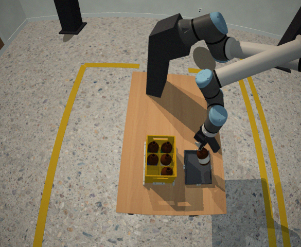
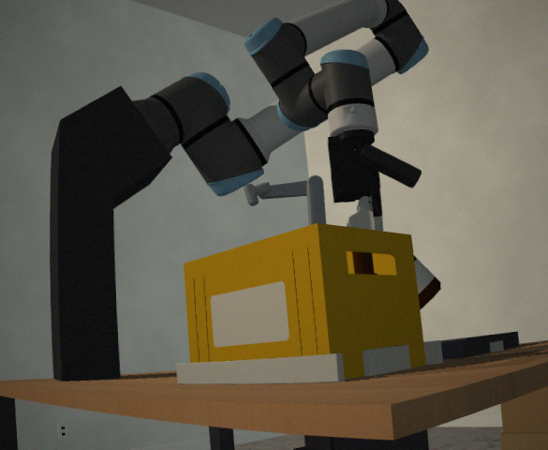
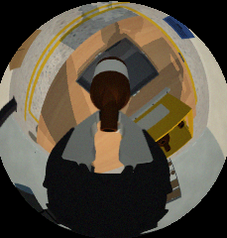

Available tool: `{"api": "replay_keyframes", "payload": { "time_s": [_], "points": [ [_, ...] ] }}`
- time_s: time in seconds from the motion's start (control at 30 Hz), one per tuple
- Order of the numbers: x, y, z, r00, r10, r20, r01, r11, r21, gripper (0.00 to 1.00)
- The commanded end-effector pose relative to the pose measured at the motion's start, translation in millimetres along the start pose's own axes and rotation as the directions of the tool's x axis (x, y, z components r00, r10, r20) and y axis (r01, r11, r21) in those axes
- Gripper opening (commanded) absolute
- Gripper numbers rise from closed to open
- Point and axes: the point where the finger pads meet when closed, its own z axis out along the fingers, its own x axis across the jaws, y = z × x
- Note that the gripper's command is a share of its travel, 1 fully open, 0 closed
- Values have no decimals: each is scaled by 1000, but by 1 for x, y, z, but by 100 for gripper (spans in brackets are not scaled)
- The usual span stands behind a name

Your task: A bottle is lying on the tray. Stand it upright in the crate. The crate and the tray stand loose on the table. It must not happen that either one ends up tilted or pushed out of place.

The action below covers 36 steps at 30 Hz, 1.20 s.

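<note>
In the crate [image 1: 161, 159], five bottles [image 1: 166, 159].

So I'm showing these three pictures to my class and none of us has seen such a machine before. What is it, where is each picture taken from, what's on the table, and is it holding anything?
It is a robot arm with joints, mounted on a dark post at the table's far end. At its tip sits a gripper with two fingers.

The first picture looks down from above. The second looks from low beside the table. The third comes from a camera on the arm's wrist, looking down along the fingers.

On the wooden table stand a yellow crate and, beside it, a dark tray. The crate has six compartments; five hold brown bottles, and one corner compartment is free.

Yes, it holds something: the gripper is shut on the neck of a brown bottle with a white label. The side view shows the bottle hanging tilted, lifted above the tray.
</note>
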Motion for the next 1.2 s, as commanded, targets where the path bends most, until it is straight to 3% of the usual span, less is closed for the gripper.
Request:
{"api": "replay_keyframes", "payload": {
  "time_s": [0.0, 1.17],
  "points": [
    [0, 0, 0, 1000, -1, -1, 1, 1000, 1, 0],
    [0, 0, 0, 1000, -23, -1, 23, 1000, 1, 0]
  ]
}}
